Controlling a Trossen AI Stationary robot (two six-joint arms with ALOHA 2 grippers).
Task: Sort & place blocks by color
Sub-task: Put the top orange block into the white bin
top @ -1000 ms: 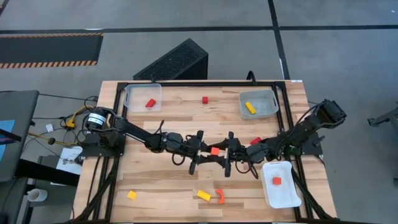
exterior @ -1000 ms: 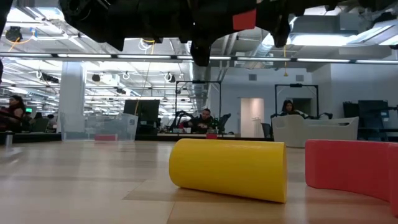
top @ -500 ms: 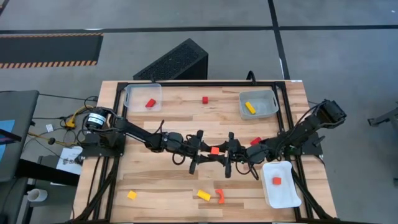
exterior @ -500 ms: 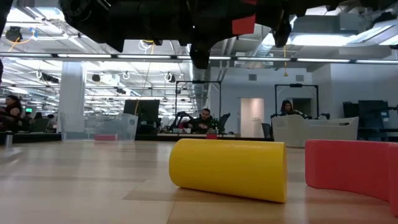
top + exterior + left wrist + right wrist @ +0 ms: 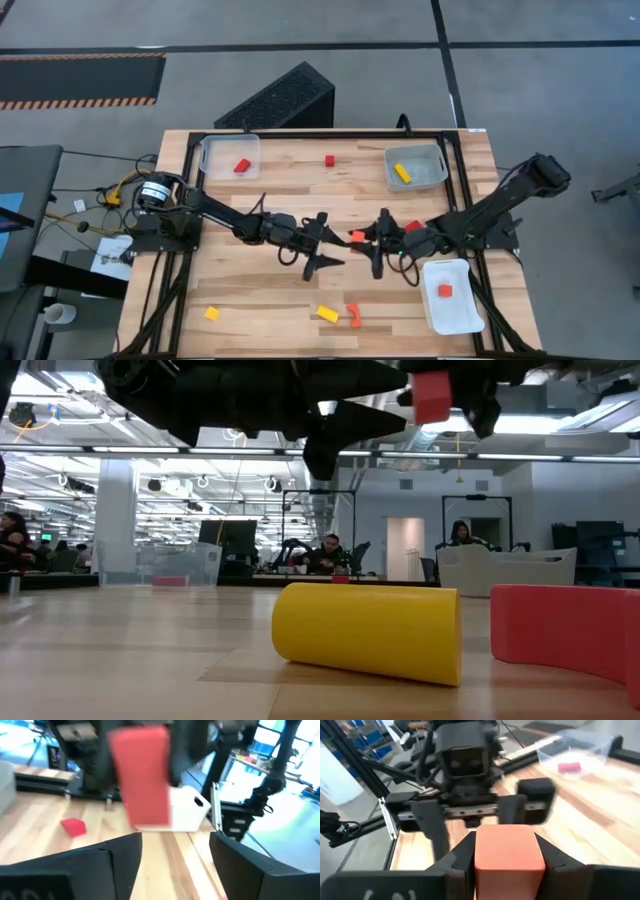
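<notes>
- The right gripper (image 5: 368,243) sits at the centre of the high view, its jaws closed on an orange-red block (image 5: 357,237) that is held up off the table (image 5: 280,300).
- In the right wrist view that orange-red block (image 5: 508,854) is squeezed between the two dark fingers (image 5: 454,860), filling the gap between them.
- The left gripper (image 5: 327,244) is just left of centre in the high view, facing the right one; its jaws are spread apart and hold nothing (the left wrist view shows a clear gap between its fingers (image 5: 120,855), with the block beyond them).
- The two grippers stand near each other, apart, with the held block between them on the right gripper's side.
- A clear tray (image 5: 212,152) at upper left holds a red block (image 5: 241,166).
- A clear tray (image 5: 430,178) at upper right holds a yellow bar (image 5: 402,173).
- A white tray (image 5: 465,315) at lower right holds an orange cube (image 5: 445,291).
- Loose on the wood: a red cube (image 5: 329,160) at upper centre, a red piece (image 5: 411,226) just beside the right arm, a yellow cube (image 5: 212,313) at lower left, a yellow bar (image 5: 328,314) and a curved orange piece (image 5: 353,315) side by side at lower centre.
- In the low view the yellow bar (image 5: 366,632) lies large in the centre, and the held block (image 5: 431,398) hangs at the top.
</notes>
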